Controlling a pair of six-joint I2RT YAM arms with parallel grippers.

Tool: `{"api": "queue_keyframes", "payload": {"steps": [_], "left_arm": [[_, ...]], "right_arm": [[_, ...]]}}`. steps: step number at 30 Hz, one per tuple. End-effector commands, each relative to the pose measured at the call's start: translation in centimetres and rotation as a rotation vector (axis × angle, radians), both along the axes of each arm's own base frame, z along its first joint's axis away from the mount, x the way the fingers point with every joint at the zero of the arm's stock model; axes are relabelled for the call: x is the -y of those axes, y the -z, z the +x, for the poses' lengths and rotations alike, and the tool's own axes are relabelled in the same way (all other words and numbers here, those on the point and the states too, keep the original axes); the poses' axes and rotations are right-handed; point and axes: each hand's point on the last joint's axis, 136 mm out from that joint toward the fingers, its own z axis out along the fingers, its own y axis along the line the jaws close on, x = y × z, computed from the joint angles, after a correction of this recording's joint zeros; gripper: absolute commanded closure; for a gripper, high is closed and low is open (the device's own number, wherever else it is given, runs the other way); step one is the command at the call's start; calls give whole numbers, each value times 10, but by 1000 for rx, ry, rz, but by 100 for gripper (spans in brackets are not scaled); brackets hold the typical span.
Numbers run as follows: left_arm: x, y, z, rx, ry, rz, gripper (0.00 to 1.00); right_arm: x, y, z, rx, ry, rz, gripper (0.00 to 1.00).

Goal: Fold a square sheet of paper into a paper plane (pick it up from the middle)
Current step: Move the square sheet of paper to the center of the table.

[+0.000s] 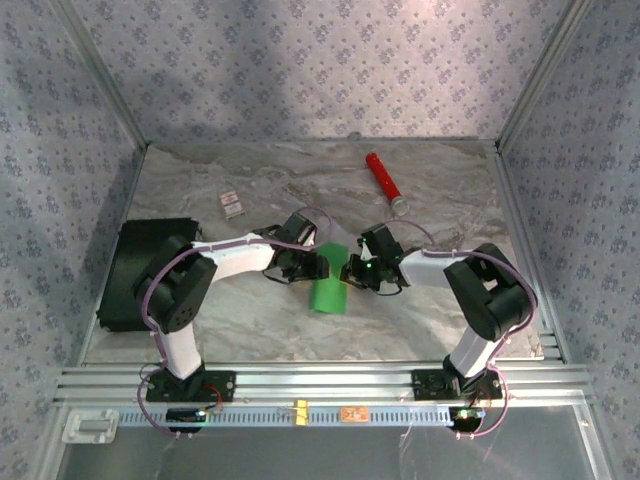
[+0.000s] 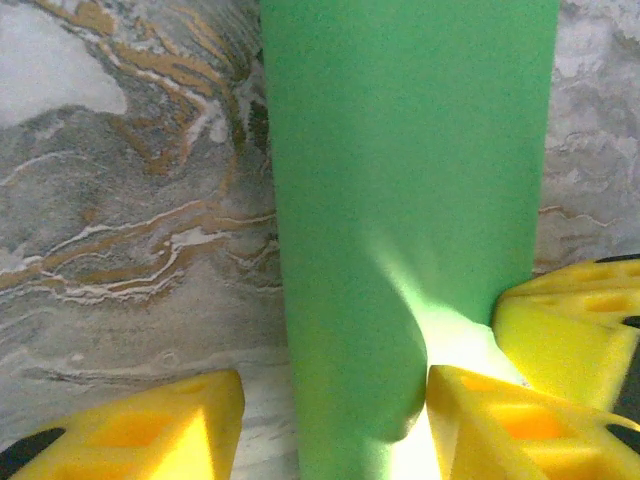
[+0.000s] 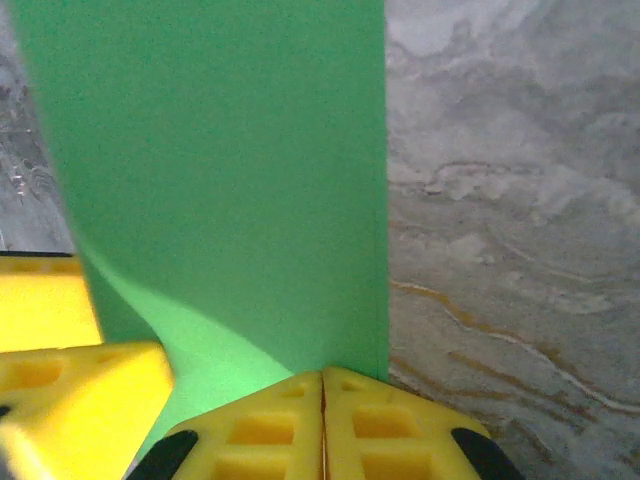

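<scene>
White-and-black arms (image 1: 235,252) (purple cables (image 1: 150,290) alongside) with yellow pincer fingers (image 3: 400,432).

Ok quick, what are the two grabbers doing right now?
Left gripper: part open, fingers either side of the green paper's left edge.
Right gripper: shut, pinching the green paper.

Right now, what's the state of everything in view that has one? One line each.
paper: folded into a long rectangle, lying on the table, near end buckled up; no plane yet.
left hand: part open, astride the paper's left edge.
right hand: shut on the paper's edge.
red cylinder: on its side, far back, untouched.
black box: lying flat at the table's left edge.
</scene>
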Motion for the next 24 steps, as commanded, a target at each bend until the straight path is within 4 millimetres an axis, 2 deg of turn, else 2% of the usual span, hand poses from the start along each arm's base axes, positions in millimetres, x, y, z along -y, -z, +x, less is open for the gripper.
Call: {"api": "queue_keyframes", "payload": {"steps": [1,6,9,14,24], "left_arm": [[3,4,-7,-20,9,6,44],[10,-19,-5,13,-36,-94,36],[17,-27,-6,5,-64,-166,35],[22,-32,-7,-7,-129,-259,36],[30,-32,-6,-47,-209,-373,40]], "right_arm": [[14,17,-11,-47,-29,-115,92],[20,12,-15,-34,-123,-130,91],[20,6,-16,-23,-176,-110,91],[23,0,-13,-8,-200,-85,90],[27,7,-10,-32,-97,-60,90]]}}
